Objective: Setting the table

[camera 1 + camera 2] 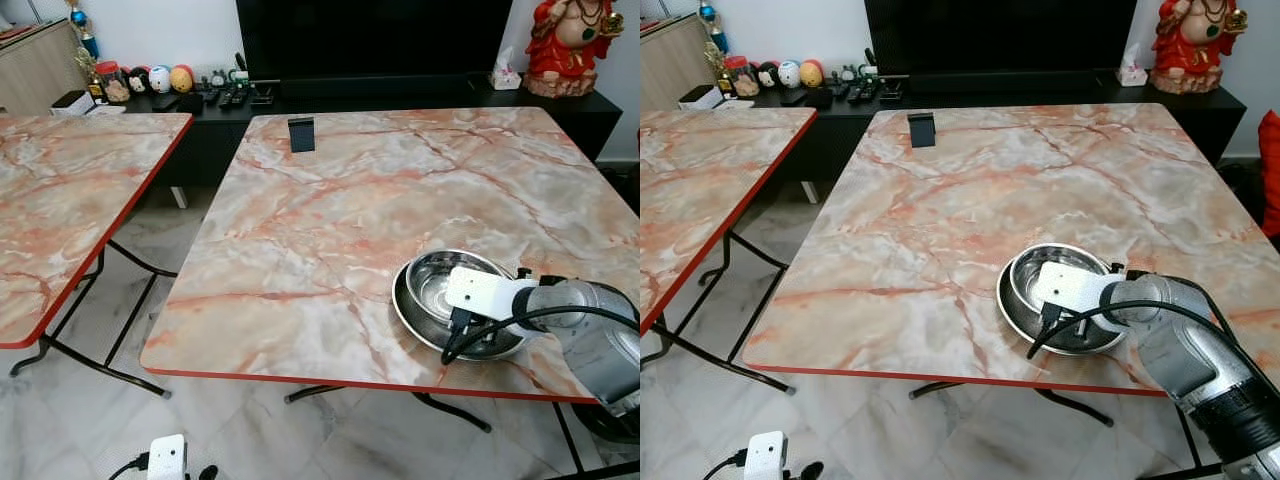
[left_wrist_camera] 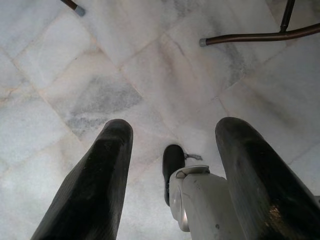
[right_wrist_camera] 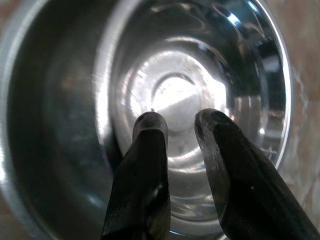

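A steel bowl [image 1: 440, 280] sits in a wider steel plate [image 1: 408, 318] near the front right corner of the marble table [image 1: 330, 200]. My right arm [image 1: 590, 330] reaches in from the right, its white wrist above the bowl. In the right wrist view my right gripper [image 3: 180, 120] points down into the shiny bowl [image 3: 175, 90], its fingers a little apart with nothing between the tips. My left gripper [image 2: 175, 125] hangs open over the white marble floor.
A small black stand [image 1: 301, 134] is at the table's far edge. A second marble table [image 1: 70, 190] stands to the left with a floor gap between. Behind is a black console [image 1: 230, 100] with small items and a red statue [image 1: 568, 45]. My white left wrist is over the floor.
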Available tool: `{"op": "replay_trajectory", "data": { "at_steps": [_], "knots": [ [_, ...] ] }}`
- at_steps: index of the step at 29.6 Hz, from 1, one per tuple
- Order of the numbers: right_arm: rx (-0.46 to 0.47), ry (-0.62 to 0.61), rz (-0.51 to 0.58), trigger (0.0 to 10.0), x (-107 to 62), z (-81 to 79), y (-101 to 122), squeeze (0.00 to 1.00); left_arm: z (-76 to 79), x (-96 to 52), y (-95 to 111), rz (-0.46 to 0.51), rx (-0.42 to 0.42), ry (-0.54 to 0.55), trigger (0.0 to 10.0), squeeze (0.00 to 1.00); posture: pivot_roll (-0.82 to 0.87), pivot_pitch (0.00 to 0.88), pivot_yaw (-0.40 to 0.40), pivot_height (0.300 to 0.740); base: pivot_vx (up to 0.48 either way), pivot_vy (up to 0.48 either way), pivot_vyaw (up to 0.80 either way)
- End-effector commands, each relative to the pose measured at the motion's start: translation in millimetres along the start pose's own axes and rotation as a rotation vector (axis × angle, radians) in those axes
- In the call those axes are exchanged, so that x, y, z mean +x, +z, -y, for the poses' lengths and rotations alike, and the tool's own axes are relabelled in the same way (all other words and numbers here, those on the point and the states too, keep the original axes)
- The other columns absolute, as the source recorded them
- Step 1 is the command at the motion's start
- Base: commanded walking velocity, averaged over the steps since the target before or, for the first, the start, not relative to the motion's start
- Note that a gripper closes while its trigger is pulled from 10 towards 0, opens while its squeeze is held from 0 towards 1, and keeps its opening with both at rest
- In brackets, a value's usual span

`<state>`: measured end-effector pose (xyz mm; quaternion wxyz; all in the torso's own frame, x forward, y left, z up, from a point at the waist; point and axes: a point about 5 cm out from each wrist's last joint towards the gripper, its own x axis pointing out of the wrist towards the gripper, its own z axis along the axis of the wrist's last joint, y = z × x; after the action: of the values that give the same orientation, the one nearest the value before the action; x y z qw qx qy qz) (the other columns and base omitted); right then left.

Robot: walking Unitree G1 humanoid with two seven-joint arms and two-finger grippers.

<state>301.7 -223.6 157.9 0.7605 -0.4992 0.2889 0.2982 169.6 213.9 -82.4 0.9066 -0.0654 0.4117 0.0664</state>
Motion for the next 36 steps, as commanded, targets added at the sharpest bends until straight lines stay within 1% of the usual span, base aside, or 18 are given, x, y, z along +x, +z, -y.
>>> {"op": "replay_trajectory", "data": {
  "at_steps": [1, 10, 19, 22, 24, 25, 26, 27, 28, 29, 30, 31, 32, 33, 34, 35, 36],
  "knots": [
    [-0.010, 0.015, 0.012, 10.0, -3.2, -1.5, 2, 0.00, -2.4, -1.2, -4, -0.018, -0.003, 0.009, 10.0, 0.00, -0.13, 0.000, 0.068, 0.740, 0.000, 0.000, 0.00],
    [-0.034, 0.062, 0.015, 10.0, -4.5, -7.1, 3, 0.00, -2.2, -1.2, -4, -0.019, -0.004, 0.007, 10.0, 0.00, -0.13, 0.000, 0.068, 0.740, 0.000, 0.000, 0.00],
    [-0.034, 0.031, 0.008, 10.0, -5.6, -1.6, 2, 0.00, -2.5, -1.3, -4, -0.018, -0.003, 0.009, 10.0, 0.00, -0.13, 0.000, 0.069, 0.740, 0.000, 0.000, 0.00],
    [-0.020, 0.000, 0.012, 10.0, -5.4, 2.1, 2, 0.00, -2.5, -1.4, -4, -0.018, -0.002, 0.009, 10.0, 0.00, -0.13, 0.000, 0.068, 0.740, 0.000, 0.000, 0.00],
    [0.065, -0.123, 0.046, 10.0, -2.3, 15.7, 6, 0.00, -2.3, -1.4, -4, -0.017, -0.002, 0.009, 10.0, 0.00, -0.13, 0.000, 0.067, 0.740, 0.000, 0.000, 0.00],
    [0.065, -0.123, 0.046, 10.0, -2.3, 15.7, 6, 0.00, -2.3, -1.4, -4, -0.017, -0.002, 0.009, 10.0, 0.00, -0.13, 0.000, 0.067, 0.740, 0.000, 0.000, 0.00],
    [0.140, -0.203, 0.066, 10.0, -0.6, 24.2, 7, 0.00, -2.4, -1.4, -4, -0.017, -0.002, 0.009, 10.0, 0.00, -0.13, 0.000, 0.068, 0.740, 0.000, 0.000, 0.00],
    [0.184, -0.237, 0.099, 10.0, -0.6, 27.7, 9, 0.00, -2.3, -1.4, -5, -0.017, -0.002, 0.010, 10.0, 0.00, -0.13, 0.000, 0.068, 0.740, 0.000, 0.000, 0.00],
    [0.184, -0.237, 0.099, 10.0, -0.6, 27.7, 9, 0.00, -2.3, -1.4, -5, -0.017, -0.002, 0.010, 10.0, 0.00, -0.13, 0.000, 0.068, 0.740, 0.000, 0.000, 0.00],
    [0.205, -0.239, 0.121, 10.0, -0.5, 27.6, 11, 0.00, -2.2, -1.4, -5, -0.017, -0.002, 0.010, 10.0, 0.00, -0.13, 0.000, 0.068, 0.740, 0.000, 0.000, 0.00],
    [0.300, -0.231, 0.226, 10.0, -0.5, 25.3, 19, 0.00, -2.3, -1.5, -5, -0.017, -0.002, 0.009, 10.0, 0.00, -0.13, 0.000, 0.068, 0.740, 0.000, 0.000, 0.00],
    [0.343, -0.241, 0.287, 10.0, -0.6, 25.3, 23, 0.00, -2.4, -1.6, -5, -0.017, -0.001, 0.009, 10.0, 0.00, -0.13, 0.000, 0.068, 0.740, 0.000, 0.000, 0.00],
    [0.423, -0.277, 0.374, 10.0, -0.8, 26.4, 28, 0.00, -2.8, -1.8, -5, -0.018, 0.000, 0.010, 10.0, 0.00, -0.13, 0.000, 0.068, 0.740, 0.000, 0.000, 0.00],
    [0.423, -0.277, 0.374, 10.0, -0.8, 26.4, 28, 0.00, -2.8, -1.8, -5, -0.018, 0.000, 0.010, 10.0, 0.00, -0.13, 0.000, 0.068, 0.740, 0.000, 0.000, 0.00],
    [0.487, -0.335, 0.439, 10.0, -1.2, 28.3, 30, 0.00, -3.2, -2.0, -6, -0.019, 0.002, 0.010, 10.0, 0.00, -0.13, 0.000, 0.068, 0.740, 0.000, 0.000, 0.00],
    [0.555, -0.412, 0.534, 10.0, -2.6, 29.5, 33, 0.00, -3.6, -2.2, -6, -0.020, 0.004, 0.010, 10.0, 0.00, -0.13, 0.000, 0.068, 0.740, 0.000, 0.000, 0.00],
    [0.611, -0.445, 0.588, 10.0, -3.1, 28.1, 35, 0.00, -3.8, -2.3, -6, -0.020, 0.005, 0.010, 10.0, 0.00, -0.13, 0.000, 0.068, 0.740, 0.000, 0.000, 0.00]
  ]
}}
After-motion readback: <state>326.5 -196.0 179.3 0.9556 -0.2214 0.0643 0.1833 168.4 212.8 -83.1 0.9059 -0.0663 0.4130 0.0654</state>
